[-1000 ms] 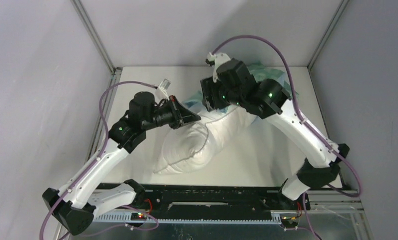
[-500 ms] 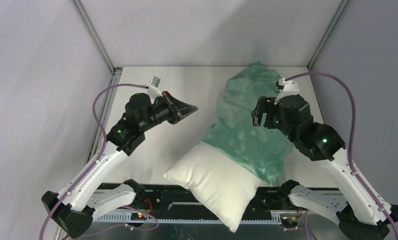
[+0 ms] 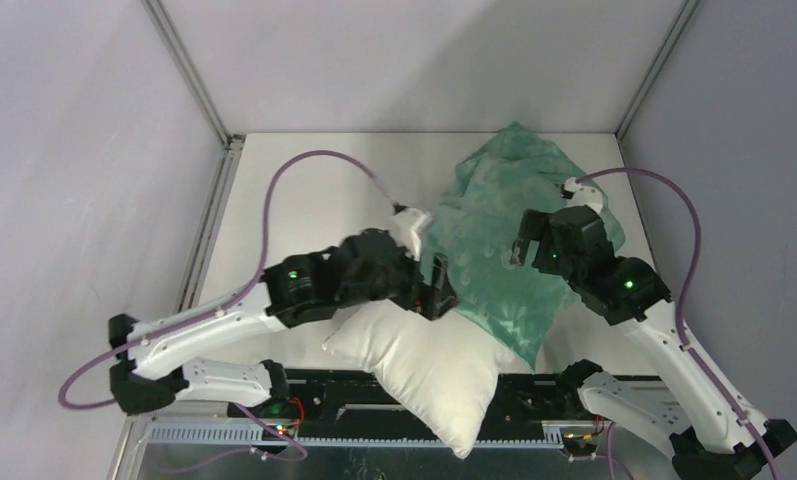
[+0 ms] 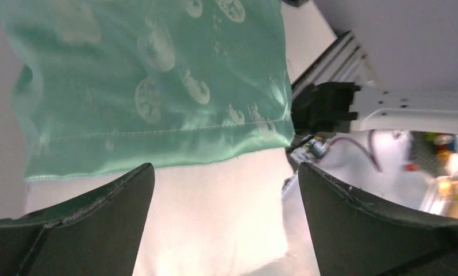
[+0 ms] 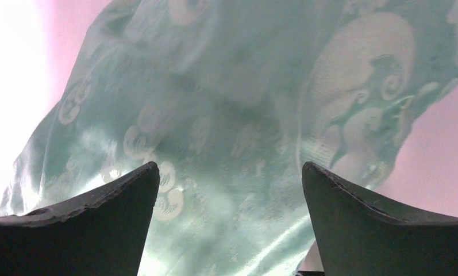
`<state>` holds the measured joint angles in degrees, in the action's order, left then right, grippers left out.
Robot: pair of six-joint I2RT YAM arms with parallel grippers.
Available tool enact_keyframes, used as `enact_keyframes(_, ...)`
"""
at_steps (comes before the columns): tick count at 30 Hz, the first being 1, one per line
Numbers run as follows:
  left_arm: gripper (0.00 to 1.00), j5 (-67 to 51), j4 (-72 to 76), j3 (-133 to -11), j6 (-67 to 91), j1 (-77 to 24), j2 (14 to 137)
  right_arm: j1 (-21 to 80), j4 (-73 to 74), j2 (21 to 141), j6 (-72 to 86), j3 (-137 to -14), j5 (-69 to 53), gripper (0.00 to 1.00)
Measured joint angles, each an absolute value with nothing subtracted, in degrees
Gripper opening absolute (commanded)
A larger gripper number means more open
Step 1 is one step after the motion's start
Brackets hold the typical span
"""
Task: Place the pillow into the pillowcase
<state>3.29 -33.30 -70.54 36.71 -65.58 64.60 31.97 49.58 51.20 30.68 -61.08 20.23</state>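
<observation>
The pillow is roughly half inside the pillowcase, its bare end overhanging the counter's near edge, while the left claw and right claw both stand open, gripping nothing.

Top view high behind arms, wrist views close — all share pillowcase, left's hem-on
</observation>
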Motion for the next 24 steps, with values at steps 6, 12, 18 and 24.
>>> enact_keyframes(6,1.00,17.8,-37.5,-84.1,25.1,-76.6,81.4,25.6,50.5,47.4,31.6,-61.1,21.0,1.00)
enact_keyframes(12,0.99,24.0,-40.5,-90.1,16.8,-80.9,96.4,22.1,52.2,46.1,31.5,-61.1,20.8,1.00)
enact_keyframes(18,0.03,25.9,-42.2,-89.9,16.8,-78.3,100.8,20.0,52.6,46.4,31.3,-61.1,19.7,1.00)
enact_keyframes(24,0.00,4.1,-31.1,-76.5,24.9,-57.9,90.6,19.9,52.7,49.0,31.0,-61.1,17.6,1.00)
